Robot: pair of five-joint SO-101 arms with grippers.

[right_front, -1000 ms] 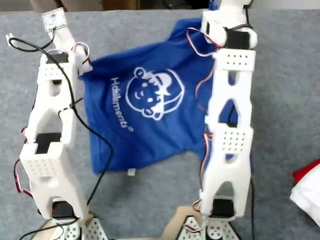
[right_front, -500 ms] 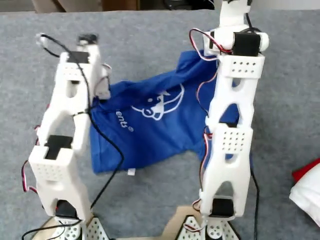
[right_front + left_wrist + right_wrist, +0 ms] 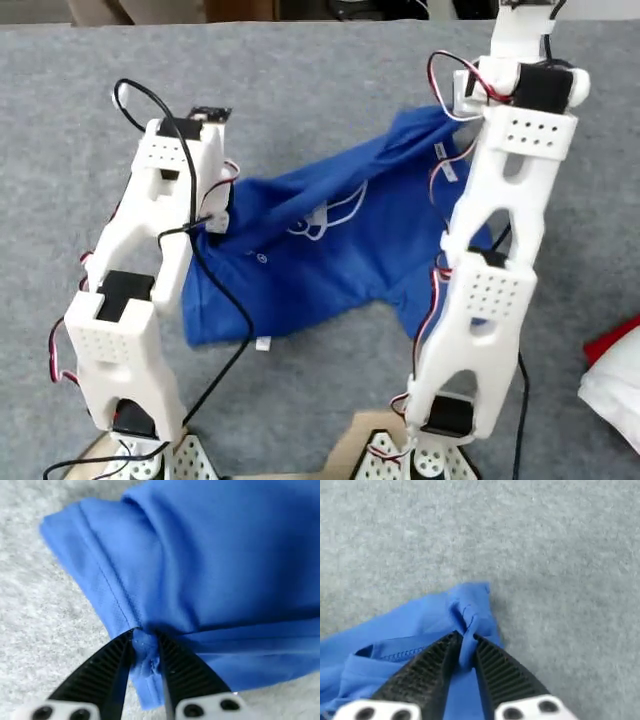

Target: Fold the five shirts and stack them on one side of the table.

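Blue shirt [image 3: 330, 255]: in the middle of the worktop, between the two arms. Its far edge is gathered and held up at both ends, so the cloth sags in a fold across the white print. Its near part lies flat on the worktop.
Shirt tag [image 3: 262, 344]: small and white, at the near hem, touching the worktop.
Left tool [image 3: 146, 635]: black ridged fingers [image 3: 112, 667] clamped narrow on a stitched hem at one corner of the shirt, with cloth bunched between them.
Right tool [image 3: 465, 640]: pinched tight on a corner of the blue cloth, which stands up in a small peak just past the fingertips, above the grey surface.
Worktop [image 3: 300, 90]: covered in a grey, felt-like material.
White and red fabric [image 3: 615, 385]: a heap at the worktop's right edge, well apart from the shirt.
Black cable [image 3: 215, 300]: runs down from the left arm across the shirt's near left part.
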